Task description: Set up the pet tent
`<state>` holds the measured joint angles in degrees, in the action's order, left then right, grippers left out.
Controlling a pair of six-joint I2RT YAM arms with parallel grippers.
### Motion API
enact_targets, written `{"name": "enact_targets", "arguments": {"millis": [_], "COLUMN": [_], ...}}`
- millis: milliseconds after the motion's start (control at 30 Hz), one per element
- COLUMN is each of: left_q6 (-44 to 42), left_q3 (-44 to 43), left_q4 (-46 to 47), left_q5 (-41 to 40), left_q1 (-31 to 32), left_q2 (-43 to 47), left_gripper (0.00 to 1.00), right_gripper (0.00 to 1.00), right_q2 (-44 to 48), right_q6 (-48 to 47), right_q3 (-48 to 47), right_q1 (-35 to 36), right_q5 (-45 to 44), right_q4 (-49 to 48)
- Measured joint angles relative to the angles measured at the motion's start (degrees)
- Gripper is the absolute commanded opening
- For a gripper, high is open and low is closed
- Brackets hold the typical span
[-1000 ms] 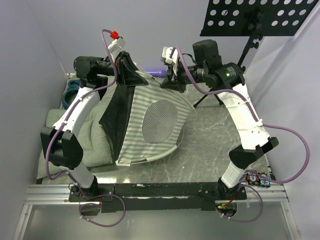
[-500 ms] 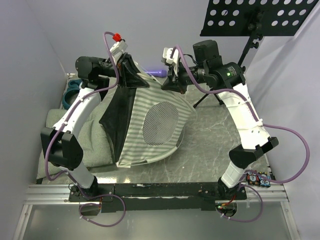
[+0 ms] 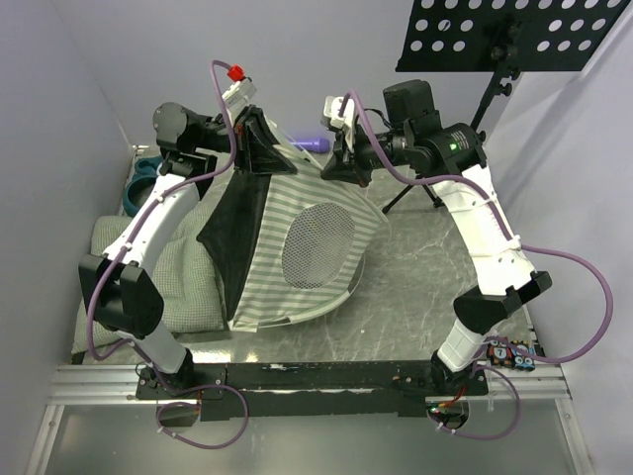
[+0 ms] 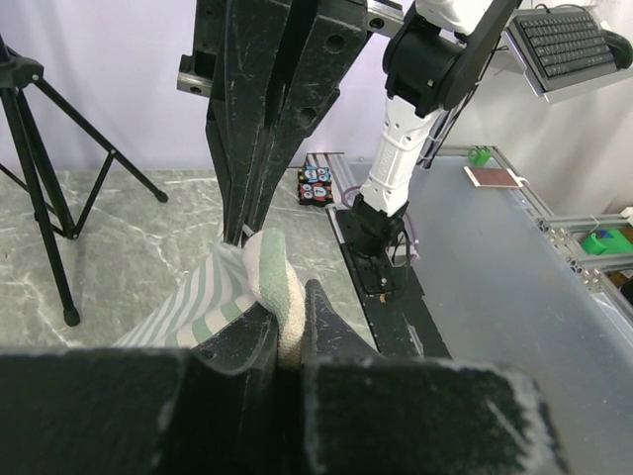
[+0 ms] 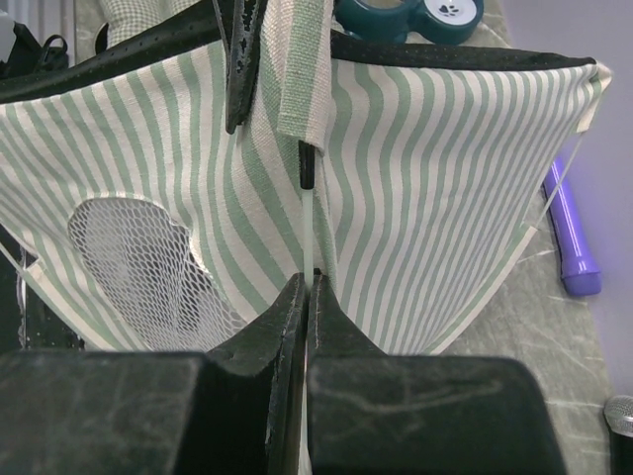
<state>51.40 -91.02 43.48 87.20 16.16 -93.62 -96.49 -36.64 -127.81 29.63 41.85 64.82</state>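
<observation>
pet tent (image 3: 297,247) mid-table, cushion (image 3: 190,282) at its left, pet bowls (image 3: 141,184) behind cushion

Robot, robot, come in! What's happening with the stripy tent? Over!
Left gripper shut on pet tent fabric edge. Right gripper shut on its thin white pole. Tent half raised, checked cushion alongside. Nothing seen blocking.

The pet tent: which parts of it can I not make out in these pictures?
- Top external: the far top edge of the pet tent is hidden by the left hand and right hand.
- Top external: its inside is hidden by its own striped wall.
- Left wrist: only one fabric fold shows; the fingers cover the rest.
- Right wrist: the lower end of the white pole is hidden between the fingers.
</observation>
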Motion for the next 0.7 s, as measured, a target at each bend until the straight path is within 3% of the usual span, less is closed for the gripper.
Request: {"name": "enact_targets", "arguments": {"millis": [433, 700], "left_q6": [7.0, 7.1], "left_q3": [0.9, 1.8], "left_q4": [11.3, 12.1], "left_q5": [0.1, 0.2], "left_q1": [0.0, 0.1], "left_q2": [-1.1, -1.1], "left_gripper": [0.01, 0.01], "right_gripper": [0.0, 0.0], "right_q2": [0.0, -0.1], "right_q6": [1.9, 4.0], "right_q3": [-0.1, -0.1], "right_q1": [-0.5, -2.5], "right_q5": [0.3, 1.0], "right_q4": [-0.9, -1.8]}}
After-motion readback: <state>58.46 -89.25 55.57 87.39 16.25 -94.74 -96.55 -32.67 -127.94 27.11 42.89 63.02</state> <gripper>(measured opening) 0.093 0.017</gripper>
